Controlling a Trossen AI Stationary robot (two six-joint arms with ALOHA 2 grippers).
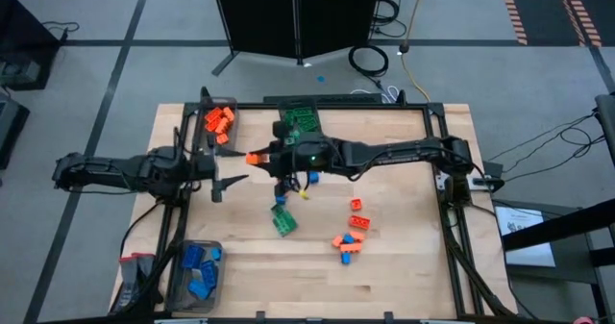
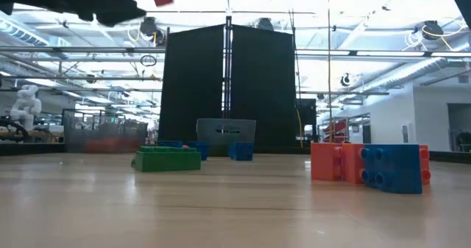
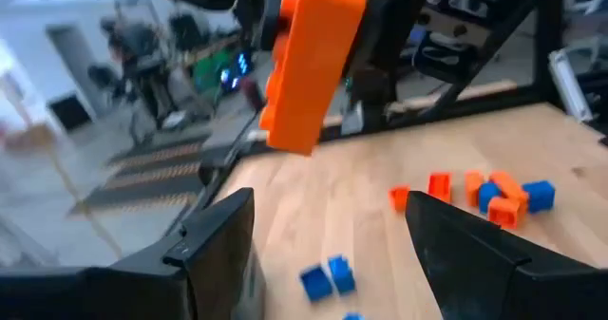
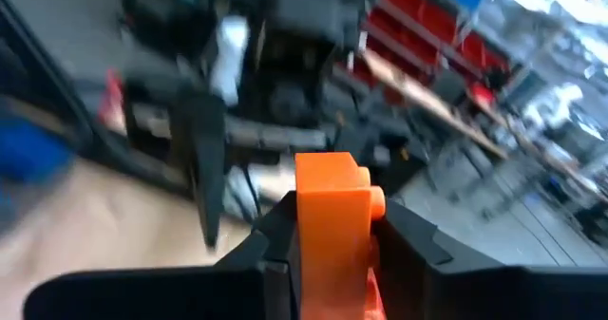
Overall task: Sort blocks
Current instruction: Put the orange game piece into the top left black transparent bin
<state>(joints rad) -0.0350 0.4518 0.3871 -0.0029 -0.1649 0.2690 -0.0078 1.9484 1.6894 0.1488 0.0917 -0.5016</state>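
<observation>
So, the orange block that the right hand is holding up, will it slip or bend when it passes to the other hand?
The orange block looks like rigid moulded plastic, so it probably will not bend. Its smooth sides may slip a little, though the right hand clamps it squarely. It seems light, so the open left hand could likely take it easily.

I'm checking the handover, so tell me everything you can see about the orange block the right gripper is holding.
The orange block is a small studded plastic brick, bright and glossy, with a round stud jutting from one side. The right gripper is shut on it, its dark fingers pressing opposite faces, and holds it in the air above the table, left of the centre. It points toward the left gripper, whose fingers stand open just short of it, not touching. Nothing else touches it.
</observation>
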